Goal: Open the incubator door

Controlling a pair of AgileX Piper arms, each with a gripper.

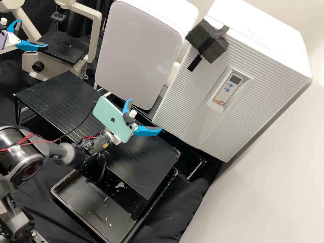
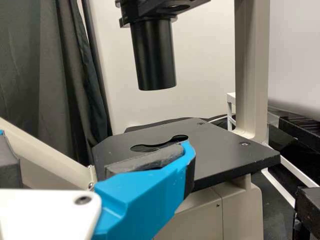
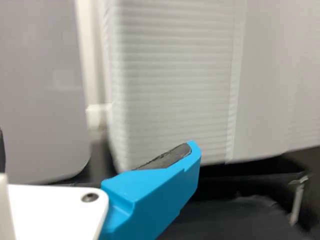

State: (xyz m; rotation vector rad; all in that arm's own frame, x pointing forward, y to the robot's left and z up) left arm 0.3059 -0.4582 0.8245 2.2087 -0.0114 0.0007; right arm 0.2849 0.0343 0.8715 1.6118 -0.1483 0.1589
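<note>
The white incubator (image 1: 266, 67) stands at the back right, its ribbed door (image 1: 177, 101) closed, with a display panel and a dark foam block (image 1: 216, 50) at its upper edge. In front of its lower left corner, my right gripper (image 1: 145, 114) is open and empty, apart from the door. The ribbed door (image 3: 170, 85) rises beyond the right gripper (image 3: 97, 150) in the right wrist view. My left gripper (image 1: 33, 33), also open and empty, is at the far left by the microscope; in the left wrist view the left gripper (image 2: 95, 150) faces the microscope stage (image 2: 220, 150).
A white rounded appliance (image 1: 138, 50) stands left of the incubator. Below the right gripper is a black slatted platform (image 1: 67, 98), with a dark tray (image 1: 98, 212) partly under its front. The microscope (image 1: 30, 64) occupies the back left, and a pale wall (image 1: 270, 189) bounds the right.
</note>
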